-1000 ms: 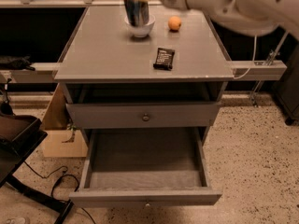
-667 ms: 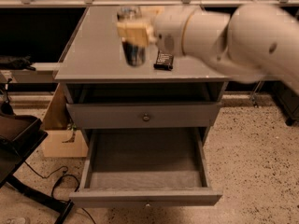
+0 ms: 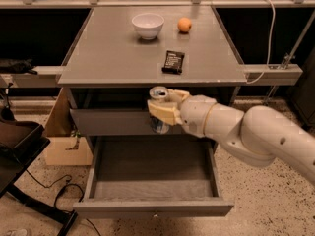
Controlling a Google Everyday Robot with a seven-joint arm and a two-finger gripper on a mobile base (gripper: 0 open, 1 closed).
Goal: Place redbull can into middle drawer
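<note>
My gripper [image 3: 163,108] is shut on the redbull can [image 3: 158,93], a slim silver-and-blue can held upright. The fingers wrap its middle, so only the silver top and the blue bottom [image 3: 159,126] show. The can hangs in front of the upper drawer, above the back of the open middle drawer [image 3: 152,168]. That drawer is pulled out, with a flat grey floor and nothing in it. My white arm [image 3: 246,132] reaches in from the right.
On the grey cabinet top [image 3: 108,53] stand a white bowl [image 3: 147,25], an orange fruit [image 3: 184,24] and a black snack bar [image 3: 173,61]. The upper drawer [image 3: 108,122] is shut. A cardboard box [image 3: 61,141] and a black stand [image 3: 19,151] sit at the left.
My gripper has carried the can from above the cabinet top, forward and down, to in front of the upper drawer above the open middle drawer. The bowl now shows.
</note>
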